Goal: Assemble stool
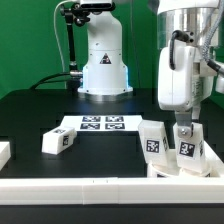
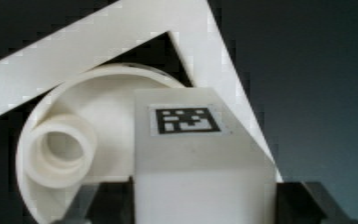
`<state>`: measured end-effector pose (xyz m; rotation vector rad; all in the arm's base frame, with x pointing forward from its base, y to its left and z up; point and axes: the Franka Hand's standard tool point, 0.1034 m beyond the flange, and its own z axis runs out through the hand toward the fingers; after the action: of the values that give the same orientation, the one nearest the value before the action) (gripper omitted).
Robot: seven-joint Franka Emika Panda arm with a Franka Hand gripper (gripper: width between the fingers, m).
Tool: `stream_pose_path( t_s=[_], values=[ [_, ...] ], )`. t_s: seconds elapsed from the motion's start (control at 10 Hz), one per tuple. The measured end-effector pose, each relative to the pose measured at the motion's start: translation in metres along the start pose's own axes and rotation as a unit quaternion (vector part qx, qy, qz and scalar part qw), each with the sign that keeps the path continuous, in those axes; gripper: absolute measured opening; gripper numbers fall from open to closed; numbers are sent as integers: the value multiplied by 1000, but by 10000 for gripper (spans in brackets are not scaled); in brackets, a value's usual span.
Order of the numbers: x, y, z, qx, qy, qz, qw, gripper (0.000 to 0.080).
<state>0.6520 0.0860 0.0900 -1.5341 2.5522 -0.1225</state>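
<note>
In the exterior view my gripper (image 1: pixel 186 133) is at the right, shut on a white tagged stool leg (image 1: pixel 186 150) held upright over the round white seat (image 1: pixel 166 168). A second leg (image 1: pixel 153 140) stands upright on the seat just beside it. A third leg (image 1: pixel 57 141) lies loose on the black table at the exterior view's left. In the wrist view the held leg (image 2: pixel 190 135) fills the space between the black fingers (image 2: pixel 108 205) of my gripper (image 2: pixel 202 208). Behind it lies the seat (image 2: pixel 105 100) with a round socket (image 2: pixel 60 150) showing.
The marker board (image 1: pixel 100 124) lies flat at mid-table before the robot base (image 1: pixel 103 65). A long white rail (image 1: pixel 90 186) runs along the front edge. Rails (image 2: pixel 87 55) meet in a corner at the seat's front right. A white block (image 1: pixel 4 152) sits at the far left.
</note>
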Motion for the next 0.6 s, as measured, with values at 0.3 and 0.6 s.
stream_pose_path(
  t_s=[0.3, 0.6],
  values=[
    [-1, 2, -1, 6, -11, 28, 1000, 351],
    [-1, -2, -10, 5, -17, -11, 1000, 561]
  ],
)
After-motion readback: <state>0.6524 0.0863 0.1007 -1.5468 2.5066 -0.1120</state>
